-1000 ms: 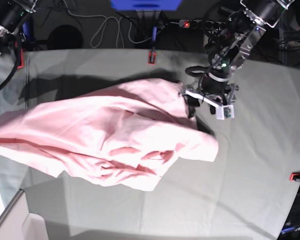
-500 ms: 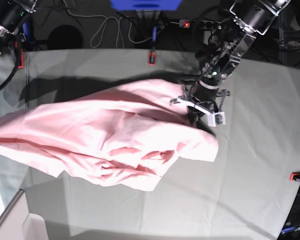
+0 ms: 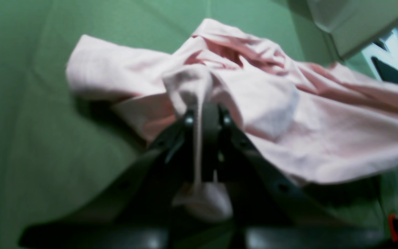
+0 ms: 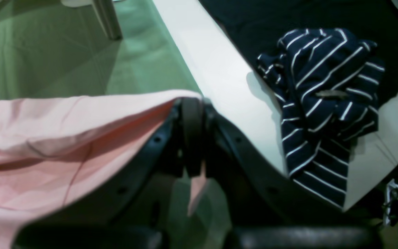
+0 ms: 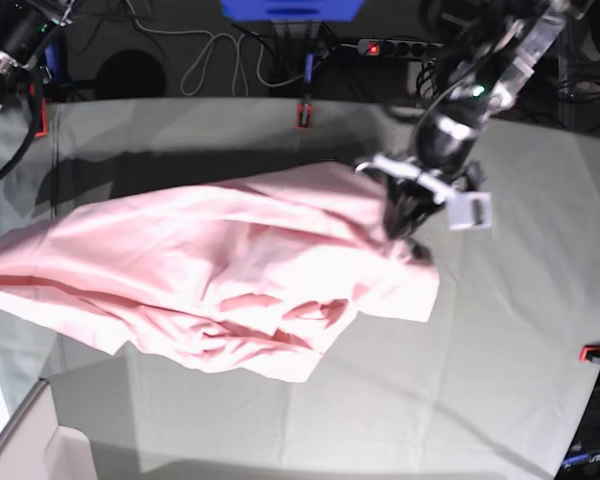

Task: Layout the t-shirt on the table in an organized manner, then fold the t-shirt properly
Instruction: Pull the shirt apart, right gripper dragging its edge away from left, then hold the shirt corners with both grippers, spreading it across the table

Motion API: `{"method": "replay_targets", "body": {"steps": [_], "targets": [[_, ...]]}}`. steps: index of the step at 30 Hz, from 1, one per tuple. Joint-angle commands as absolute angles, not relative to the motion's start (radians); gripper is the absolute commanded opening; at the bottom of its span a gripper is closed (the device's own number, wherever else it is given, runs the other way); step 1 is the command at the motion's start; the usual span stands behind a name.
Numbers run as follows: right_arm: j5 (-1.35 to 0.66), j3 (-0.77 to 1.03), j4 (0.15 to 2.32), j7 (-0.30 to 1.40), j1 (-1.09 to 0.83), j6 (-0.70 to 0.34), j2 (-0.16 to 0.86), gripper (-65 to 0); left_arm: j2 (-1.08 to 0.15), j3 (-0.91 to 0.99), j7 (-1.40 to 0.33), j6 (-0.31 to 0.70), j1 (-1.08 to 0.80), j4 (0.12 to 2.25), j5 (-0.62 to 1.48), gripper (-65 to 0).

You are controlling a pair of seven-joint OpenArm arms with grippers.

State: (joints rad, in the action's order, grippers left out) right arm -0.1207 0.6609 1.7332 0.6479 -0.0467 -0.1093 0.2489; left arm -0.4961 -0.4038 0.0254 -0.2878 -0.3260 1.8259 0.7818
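Black arm with silver brackets, green light; black gripper fingers with silver screws.

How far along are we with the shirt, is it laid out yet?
Not yet. Done: both grippers are shut on fabric. The left gripper pinches a bunched edge of the t-shirt, and the right gripper holds the other end past the table edge. In hand: stretching it out between the arms. Left: it is rumpled and needs flattening, then every fold.
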Motion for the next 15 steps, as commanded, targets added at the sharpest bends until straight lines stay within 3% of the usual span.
{"method": "replay_targets", "body": {"steps": [1,7,12,15], "targets": [[-0.125,0.668,1.753,0.618,-0.036,-0.108,0.268,-65.0,-0.513,-0.338,0.059,-0.291,-0.351,1.865,0.773,-65.0],[-0.125,0.665,1.758,0.618,-0.038,-0.110,0.266,-65.0,-0.455,0.004,0.054,-0.282,-0.486,1.900,0.773,-65.0],[-0.127,0.661,1.768,0.618,-0.091,-0.111,0.246,-65.0,-0.453,0.094,0.053,-0.280,-0.489,1.900,0.773,-65.0],[-0.127,0.642,1.773,0.618,-0.087,-0.171,0.226,-65.0,-0.453,0.113,0.053,-0.280,-0.473,1.894,0.773,-65.0]]}}
